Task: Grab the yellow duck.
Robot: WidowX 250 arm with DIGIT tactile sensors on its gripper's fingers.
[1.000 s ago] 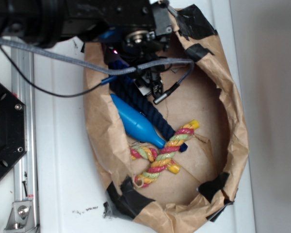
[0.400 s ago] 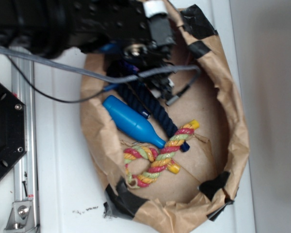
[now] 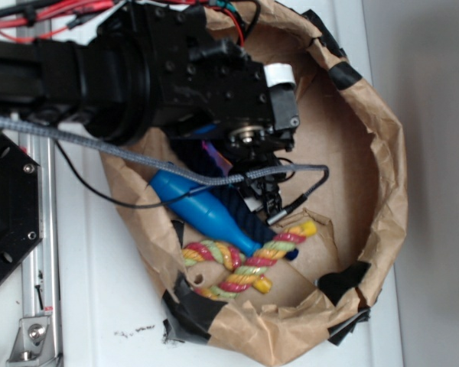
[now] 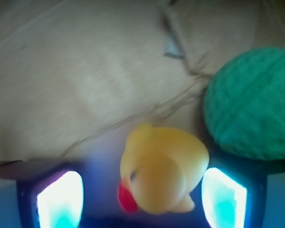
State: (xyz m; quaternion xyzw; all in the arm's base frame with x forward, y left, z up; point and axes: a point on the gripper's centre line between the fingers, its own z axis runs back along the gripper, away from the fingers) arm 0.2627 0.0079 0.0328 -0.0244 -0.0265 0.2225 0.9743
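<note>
The two fingers (image 4: 59,199) stand spread apart at the bottom corners of the wrist view, glowing pale blue-white, and the small smooth yellow rubber duck (image 4: 161,173) sits in the gap between them. It lies nearer the finger on the picture's right, its red beak turned toward the bottom edge. Whether either finger touches it cannot be told. The black gripper (image 4: 142,202) is thus open around the duck, not pinching it.

Only the wrist view shows the duck. It also shows a round green knitted ball (image 4: 251,102) just beside the duck, toward the picture's upper right, on the creased brown paper floor (image 4: 85,80).

The exterior view shows neither duck nor ball; the black robot arm (image 3: 176,73) covers that part. It shows instead the whole brown paper bag with rolled-down rim (image 3: 386,191), patched with black tape, lying on a white table (image 3: 99,306). Inside it, toward the bag's lower-left edge, lie a blue plastic bottle-shaped toy (image 3: 199,210), a dark navy rope (image 3: 241,214) and a red-green-yellow twisted rope toy (image 3: 245,264) with yellow ends. The gripper (image 3: 271,199) hangs just above these.

No writing can be read.
</note>
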